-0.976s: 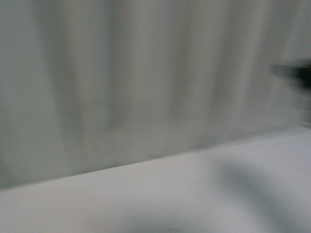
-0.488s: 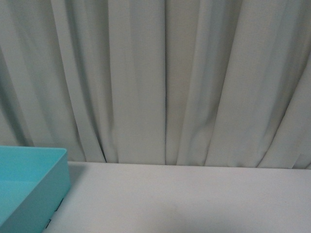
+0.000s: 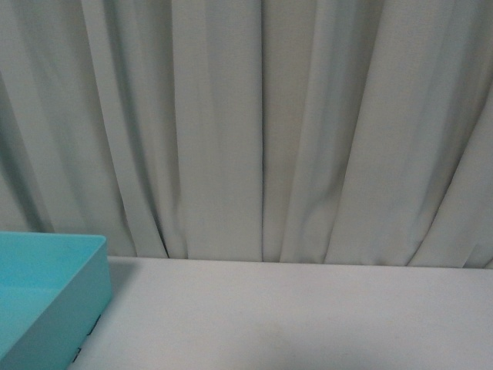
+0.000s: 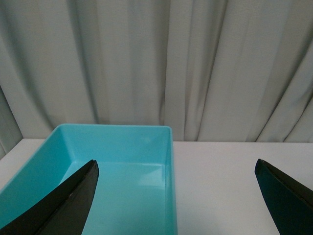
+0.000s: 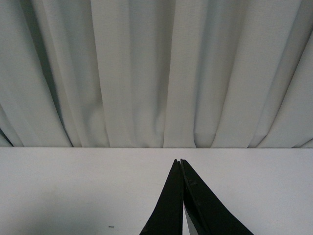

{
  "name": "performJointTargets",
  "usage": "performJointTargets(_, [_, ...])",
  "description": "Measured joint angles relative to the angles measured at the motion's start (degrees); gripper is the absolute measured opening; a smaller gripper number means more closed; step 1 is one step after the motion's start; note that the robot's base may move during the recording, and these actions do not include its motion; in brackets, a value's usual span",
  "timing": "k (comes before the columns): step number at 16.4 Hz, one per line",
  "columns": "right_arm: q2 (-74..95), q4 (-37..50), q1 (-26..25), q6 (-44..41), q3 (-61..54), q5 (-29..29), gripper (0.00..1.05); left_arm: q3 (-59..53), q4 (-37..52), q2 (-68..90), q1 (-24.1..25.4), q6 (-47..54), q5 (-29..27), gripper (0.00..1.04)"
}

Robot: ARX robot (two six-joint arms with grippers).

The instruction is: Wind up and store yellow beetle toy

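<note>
Yellow beetle toy in no view, teal bin [image 3: 86, 308] at the front frame's lower left looks empty, left gripper [image 4: 176, 166] spread wide, right gripper [image 5: 180, 164] pressed together on nothing, so winding and storing both seem undone.

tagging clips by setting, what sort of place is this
Most likely a staged robot test bench or lab rather than a home: a plain white table, a pale grey curtain hung as a backdrop along its far edge, and a teal plastic bin standing on the table.
</note>
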Motion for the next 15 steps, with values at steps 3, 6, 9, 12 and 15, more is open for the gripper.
performJointTargets(3, [-7.6,-6.9,0.0,0.1,-2.3,0.1,0.02,0.0,0.0,0.0,0.0,0.0,0.0,0.98])
performJointTargets(6, [-13.9,-11.8,0.0,0.1,-2.4,0.2,0.02,0.0,0.1,0.0,0.0,0.0,0.0,0.98])
performJointTargets(9, [-14.0,-11.4,0.0,0.1,-2.4,0.2,0.03,0.0,0.0,0.0,0.0,0.0,0.0,0.98])
performJointTargets(12, [-14.0,-11.3,0.0,0.1,-2.4,0.2,0.31,0.0,0.0,0.0,0.0,0.0,0.0,0.98])
performJointTargets(15, [-14.0,-11.3,0.0,0.1,-2.4,0.2,0.66,0.0,0.0,0.0,0.0,0.0,0.0,0.98])
